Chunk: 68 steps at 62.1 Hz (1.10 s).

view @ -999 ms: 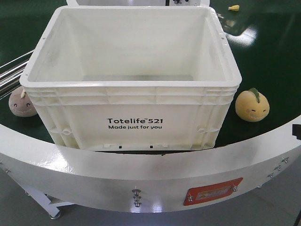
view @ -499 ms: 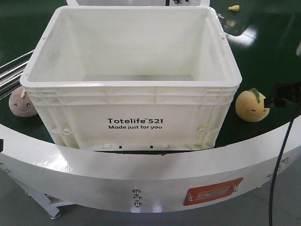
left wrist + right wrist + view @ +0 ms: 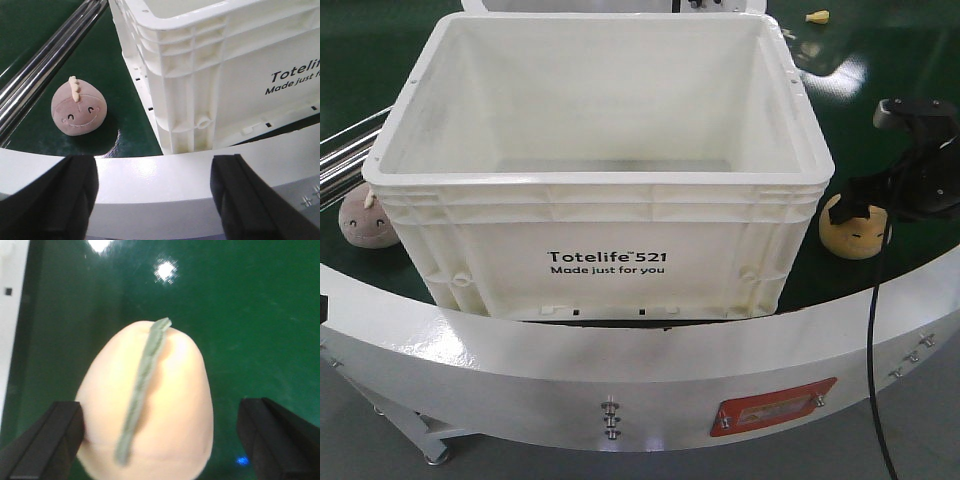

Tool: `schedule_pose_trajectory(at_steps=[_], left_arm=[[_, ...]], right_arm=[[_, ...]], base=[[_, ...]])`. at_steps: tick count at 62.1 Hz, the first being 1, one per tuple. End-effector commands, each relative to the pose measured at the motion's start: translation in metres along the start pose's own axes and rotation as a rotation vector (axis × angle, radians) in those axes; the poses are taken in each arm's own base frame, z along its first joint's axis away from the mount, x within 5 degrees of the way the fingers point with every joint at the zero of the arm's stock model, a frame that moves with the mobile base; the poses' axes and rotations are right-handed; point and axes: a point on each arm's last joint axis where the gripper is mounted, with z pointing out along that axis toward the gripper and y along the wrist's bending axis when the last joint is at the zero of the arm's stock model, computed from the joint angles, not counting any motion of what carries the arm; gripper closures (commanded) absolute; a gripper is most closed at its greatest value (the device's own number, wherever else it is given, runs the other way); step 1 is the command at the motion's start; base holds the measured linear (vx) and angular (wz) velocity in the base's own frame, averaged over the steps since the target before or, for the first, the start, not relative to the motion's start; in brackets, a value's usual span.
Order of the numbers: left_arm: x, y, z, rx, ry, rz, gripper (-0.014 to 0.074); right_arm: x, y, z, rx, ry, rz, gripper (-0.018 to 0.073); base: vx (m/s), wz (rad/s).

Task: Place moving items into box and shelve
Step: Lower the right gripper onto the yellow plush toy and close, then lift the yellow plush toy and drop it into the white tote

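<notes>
The white box (image 3: 600,178) stands empty in the middle of the green surface, its print facing me. A yellow-orange plush with a green leaf (image 3: 850,238) sits just right of the box. My right gripper (image 3: 868,208) hangs over it, open. In the right wrist view the plush (image 3: 150,405) lies between the fingers of that gripper (image 3: 157,440), close to the left finger and apart from the right one. A pink plush (image 3: 78,107) rests left of the box (image 3: 215,75). My left gripper (image 3: 155,200) is open and holds nothing, back over the white rail.
A curved white rail (image 3: 620,360) borders the green surface in front. Steel rods (image 3: 45,65) run along the left, beside the pink plush (image 3: 365,220). A small yellow object (image 3: 817,16) lies far back on the right.
My right arm came in from the right edge and moved left and down until its open jaws straddle the yellow-orange plush. The box and the pink plush stayed put.
</notes>
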Motion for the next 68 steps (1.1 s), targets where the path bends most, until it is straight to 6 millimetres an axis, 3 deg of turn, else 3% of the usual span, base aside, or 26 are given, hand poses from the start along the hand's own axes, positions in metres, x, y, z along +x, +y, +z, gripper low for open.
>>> schedule_pose_trajectory(at_steps=[1,7,20,25,30,37,44,46,50,59,68], left_arm=[[-0.016,0.000,-0.004,0.001,-0.090,0.004,0.0004],[-0.016,0.000,-0.004,0.001,-0.090,0.004,0.0004],[-0.016,0.000,-0.004,0.001,-0.090,0.005,0.0004],[-0.016,0.000,-0.004,0.000,-0.090,0.006,0.0004],[-0.016,0.001,-0.004,-0.005,-0.089,0.012,0.0004],[-0.015,0.001,-0.004,-0.005,-0.081,0.012,0.0004],[-0.015,0.001,-0.004,-0.005,-0.081,0.012,0.0004],[-0.015,0.001,-0.004,-0.005,-0.081,0.013,0.0004],[-0.015,0.001,-0.004,-0.005,-0.081,0.013,0.0004],[-0.015,0.001,-0.004,-0.005,-0.082,0.013,0.0004],[-0.015,0.001,-0.004,-0.005,-0.085,0.013,0.0004]], right_arm=[[-0.013,-0.001,-0.011,-0.008,-0.084,-0.030,-0.0081],[-0.012,0.001,-0.006,-0.036,-0.071,-0.040,-0.0015],[-0.013,0.001,-0.006,-0.038,-0.074,-0.039,0.0236],[-0.016,0.002,-0.012,-0.034,-0.088,-0.049,0.0265],[-0.024,0.004,-0.029,-0.028,-0.130,-0.066,0.0265],[-0.046,0.017,-0.079,-0.008,-0.261,-0.125,0.0265],[-0.067,0.050,-0.130,0.024,-0.418,-0.259,0.0256],[-0.075,0.071,-0.150,0.044,-0.487,-0.337,0.0247],[-0.082,0.100,-0.169,0.045,-0.573,-0.420,0.0241],[-0.088,0.160,-0.180,-0.011,-0.688,-0.548,0.0239],[-0.084,0.210,-0.168,-0.098,-0.717,-0.639,0.0192]], base=[[0.00,0.00],[0.00,0.00],[0.00,0.00],[0.00,0.00],[0.00,0.00],[0.00,0.00],[0.00,0.00],[0.00,0.00],[0.00,0.00],[0.00,0.00],[0.00,0.00]])
